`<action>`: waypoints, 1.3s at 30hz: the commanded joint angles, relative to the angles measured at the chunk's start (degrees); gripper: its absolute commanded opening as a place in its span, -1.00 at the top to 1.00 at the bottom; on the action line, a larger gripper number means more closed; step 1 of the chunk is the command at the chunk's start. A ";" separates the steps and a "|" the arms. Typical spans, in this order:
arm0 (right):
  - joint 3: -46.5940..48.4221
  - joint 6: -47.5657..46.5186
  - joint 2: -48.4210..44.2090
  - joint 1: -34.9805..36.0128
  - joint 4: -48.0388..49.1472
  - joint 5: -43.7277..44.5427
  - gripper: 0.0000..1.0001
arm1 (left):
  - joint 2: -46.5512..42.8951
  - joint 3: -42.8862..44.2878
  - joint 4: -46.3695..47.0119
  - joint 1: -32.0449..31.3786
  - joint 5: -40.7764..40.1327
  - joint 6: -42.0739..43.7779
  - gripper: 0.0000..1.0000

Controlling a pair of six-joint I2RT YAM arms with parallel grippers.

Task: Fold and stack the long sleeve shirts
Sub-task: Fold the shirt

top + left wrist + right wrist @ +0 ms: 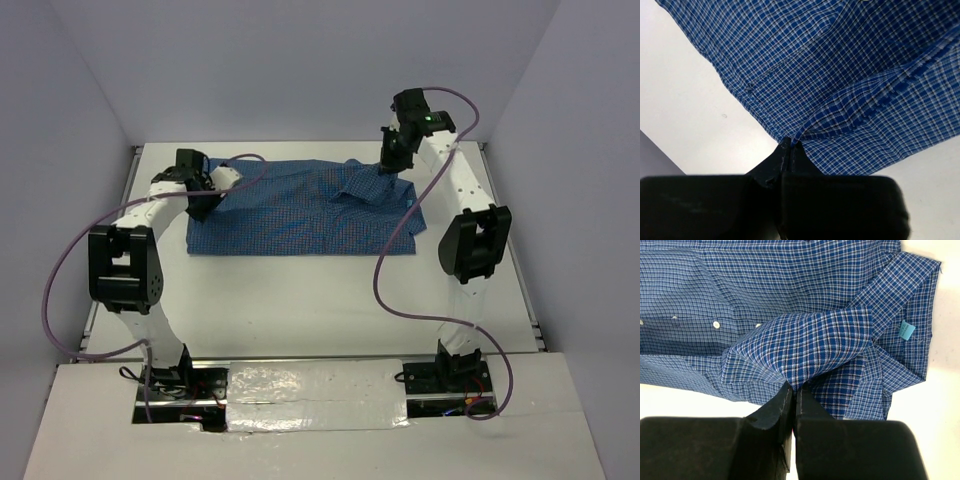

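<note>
One long sleeve shirt (300, 208), blue with a fine check, lies spread across the far half of the white table. My left gripper (203, 196) is shut on the cloth at the shirt's left edge; the left wrist view shows the shirt (850, 75) with a fold of it pinched at the tips of the left gripper (791, 144). My right gripper (390, 168) is shut on a raised flap near the collar at the shirt's right end. The right wrist view shows the shirt (765, 300) with that flap rising into the right gripper (794, 388), with the collar (912, 305), a pale blue label (906, 330) and white buttons (716, 324).
The white table (300, 300) has raised rims at its left and right edges, and grey walls stand close around it. Purple cables (60, 270) loop beside both arms. Both arm bases sit on black mounts at the near edge, with a foil-covered plate between them.
</note>
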 commanded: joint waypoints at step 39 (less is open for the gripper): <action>-51.53 11.60 -11.35 -11.42 25.07 -8.70 -0.79 | 7.10 -0.53 -5.38 12.36 15.11 -26.10 -0.87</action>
